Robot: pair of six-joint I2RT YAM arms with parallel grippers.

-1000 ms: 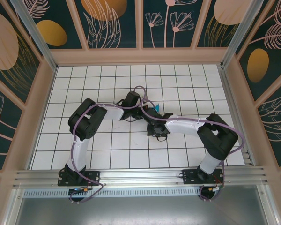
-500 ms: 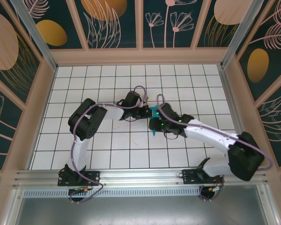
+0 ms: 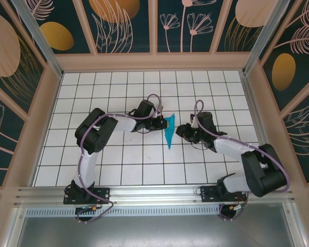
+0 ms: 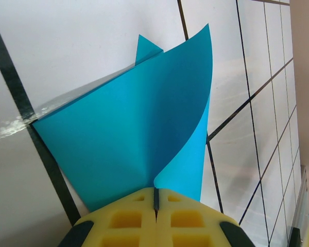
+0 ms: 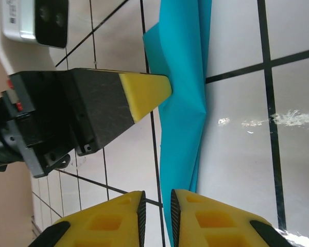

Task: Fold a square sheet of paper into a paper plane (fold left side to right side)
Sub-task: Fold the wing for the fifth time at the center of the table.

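Note:
The square sheet of paper [image 3: 169, 133] is a creased teal wedge lying mid-table, its narrow tip toward the near edge. One flap [image 4: 188, 103] curls up off the layer below. My left gripper [image 3: 162, 123] is shut on the wedge's wide end, with the paper pinched between the yellow pads [image 4: 156, 198]. My right gripper [image 3: 179, 131] hangs just right of the wedge, jaws a narrow slit apart [image 5: 157, 208] with table and paper showing between them. The paper's tip [image 5: 183, 154] runs beside its right finger. The left fingertip [image 5: 144, 92] rests on the paper's edge.
The white gridded table [image 3: 118, 154] is fenced by wooden walls [image 3: 154, 62] at the back and both sides. An aluminium rail [image 3: 154, 193] carries both arm bases at the near edge. The left arm's elbow [image 3: 92, 134] bulks at centre left.
My right arm has pulled back to the right off the paper, leaving the whole teal wedge uncovered. The left gripper has kept its grip in the same spot.

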